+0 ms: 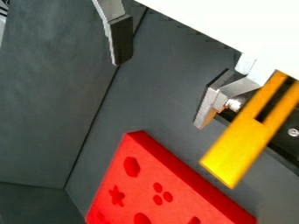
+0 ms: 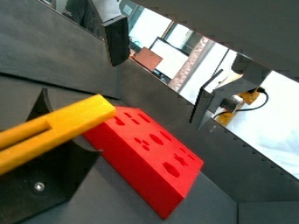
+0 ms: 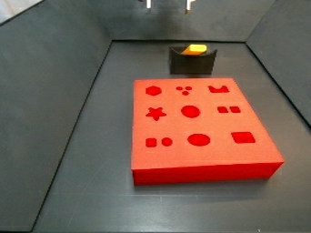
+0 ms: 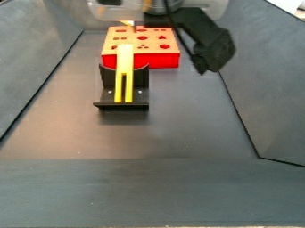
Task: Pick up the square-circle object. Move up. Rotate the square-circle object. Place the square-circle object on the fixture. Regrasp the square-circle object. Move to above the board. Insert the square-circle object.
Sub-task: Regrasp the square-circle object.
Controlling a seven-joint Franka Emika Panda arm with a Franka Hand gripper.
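1. Resting on the fixture (image 4: 123, 96), the square-circle object (image 4: 124, 71), a yellow-orange elongated peg, lies lengthwise in the notch, one end reaching toward the board (image 4: 144, 44).
2. Hanging above the scene, the gripper (image 1: 176, 66) is spread wide with nothing between its plates; in both wrist views the silver fingers (image 1: 117, 35) stand well apart and clear of the peg.
3. Seen in a wrist view, the square-circle object (image 1: 249, 131) lies below and beside one finger, not touching it; its long face carries a dark slot.
4. In a wrist view the square-circle object (image 2: 52, 129) crosses over the dark fixture (image 2: 52, 179), with the red board (image 2: 146, 153) just behind it.
5. From a side view, the board (image 3: 201, 127) fills the middle of the dark floor, its star, circle and square cut-outs facing up, and the fixture (image 3: 192, 64) stands just beyond its far edge with the square-circle object (image 3: 195, 48) showing end-on at its top.
6. Only the gripper (image 3: 169, 5) fingertips show at the upper edge of that side view, above the fixture and apart from it.
7. In a side view the dark arm (image 4: 205, 40) hangs to the right of the board.
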